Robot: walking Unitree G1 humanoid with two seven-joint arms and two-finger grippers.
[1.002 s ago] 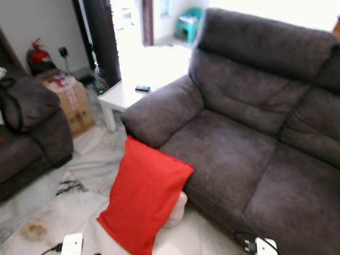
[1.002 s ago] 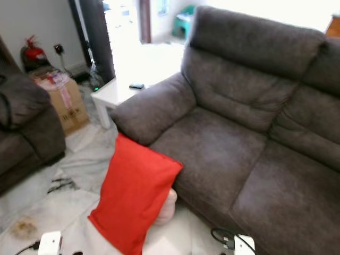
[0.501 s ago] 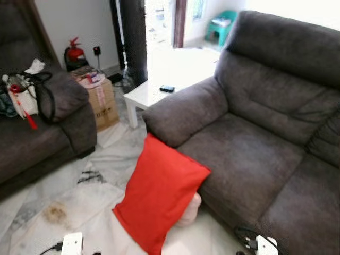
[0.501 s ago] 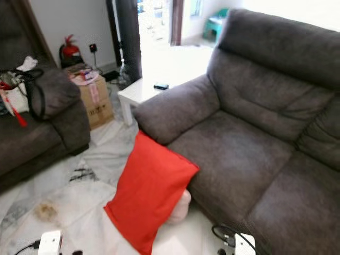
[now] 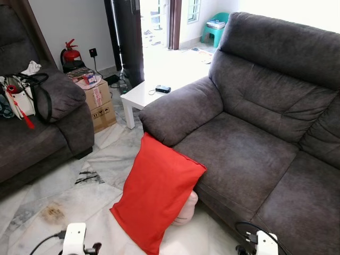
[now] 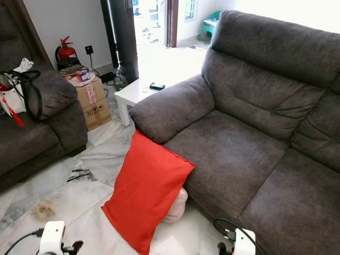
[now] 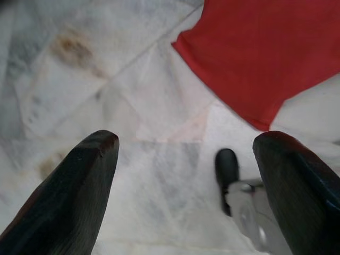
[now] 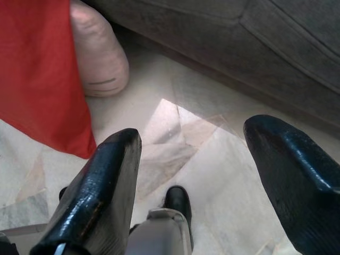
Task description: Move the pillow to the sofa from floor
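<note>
At frame centre, pillow (image 5: 156, 199): red, on floor (image 5: 85, 196), leaning against sofa (image 5: 249, 149).
Box (image 5: 100, 101) markings: unreadable.
Left gripper (image 7: 186, 180): fingers spread, empty.
Right gripper (image 8: 196, 175): fingers spread, empty.

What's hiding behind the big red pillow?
A pale pink cushion peeks out behind the red pillow, against the sofa front. Most of it is covered.

1. The sofa (image 5: 249, 154) seat is bare, open from the near side.
2. The pillow (image 5: 157, 199) leans on the sofa front, a pink cushion (image 5: 186, 210) wedged behind it (touching both).
3. Bare floor (image 5: 79, 196) lies left of the pillow.
4. Farther left stands a second couch (image 5: 37, 138); a box (image 5: 98, 101) and white table (image 5: 141, 95) crowd the far gap.
</note>
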